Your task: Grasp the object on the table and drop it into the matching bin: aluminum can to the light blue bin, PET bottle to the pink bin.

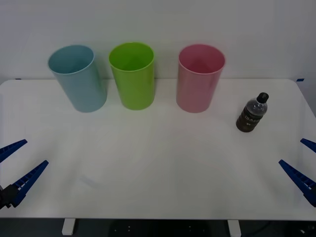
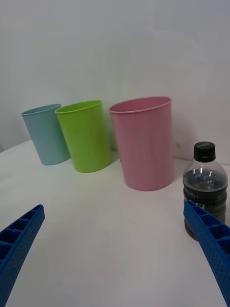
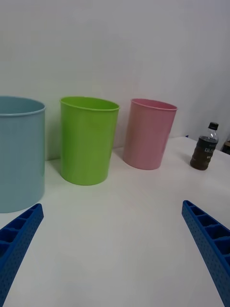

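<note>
The PET bottle (image 1: 252, 113), small with dark brown liquid and a black cap, stands upright on the white table (image 1: 148, 168), to the right of the pink bin (image 1: 199, 79). The light blue bin (image 1: 77, 78) stands at the far left of the row. My right gripper (image 1: 302, 163) hovers open over the table's right front edge, nearer to me than the bottle. In the right wrist view the bottle (image 2: 205, 184) stands close behind one finger, beside the pink bin (image 2: 143, 144). My left gripper (image 1: 17, 168) waits open at the front left.
A green bin (image 1: 132, 74) stands between the light blue and pink bins, along the table's back edge before a white wall. The left wrist view shows the three bins in a row and the bottle (image 3: 205, 148) farther off.
</note>
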`<state>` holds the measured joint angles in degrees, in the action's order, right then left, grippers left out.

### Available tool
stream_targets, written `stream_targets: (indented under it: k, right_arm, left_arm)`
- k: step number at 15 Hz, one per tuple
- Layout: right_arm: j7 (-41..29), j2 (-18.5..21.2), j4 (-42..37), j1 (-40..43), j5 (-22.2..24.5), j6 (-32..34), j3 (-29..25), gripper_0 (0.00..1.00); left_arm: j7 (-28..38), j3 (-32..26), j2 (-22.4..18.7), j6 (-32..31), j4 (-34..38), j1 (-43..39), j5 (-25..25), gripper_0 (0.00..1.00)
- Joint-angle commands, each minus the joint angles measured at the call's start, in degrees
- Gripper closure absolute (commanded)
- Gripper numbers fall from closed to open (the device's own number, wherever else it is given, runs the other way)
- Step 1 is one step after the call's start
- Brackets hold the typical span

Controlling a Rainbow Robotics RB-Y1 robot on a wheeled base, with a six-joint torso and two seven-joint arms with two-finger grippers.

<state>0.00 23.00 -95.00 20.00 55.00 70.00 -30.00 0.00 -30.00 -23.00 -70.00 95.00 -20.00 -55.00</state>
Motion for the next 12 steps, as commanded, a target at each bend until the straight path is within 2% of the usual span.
stream_targets:
  k: [1,8,12]
  right_arm:
    - [0.00,0.00,0.00,0.00,0.00,0.00,0.00,0.00]
    - [0.17,1.26,-1.59,3.38,-0.68,-2.32,1.70,0.00]
    - [1.32,1.26,-1.59,3.38,-0.68,-7.69,4.95,0.00]
  left_arm:
    - [0.00,0.00,0.00,0.00,0.00,0.00,0.00,0.00]
    - [0.00,0.00,0.00,0.00,0.00,0.00,0.00,0.00]
    - [0.00,0.00,0.00,0.00,0.00,0.00,0.00,0.00]
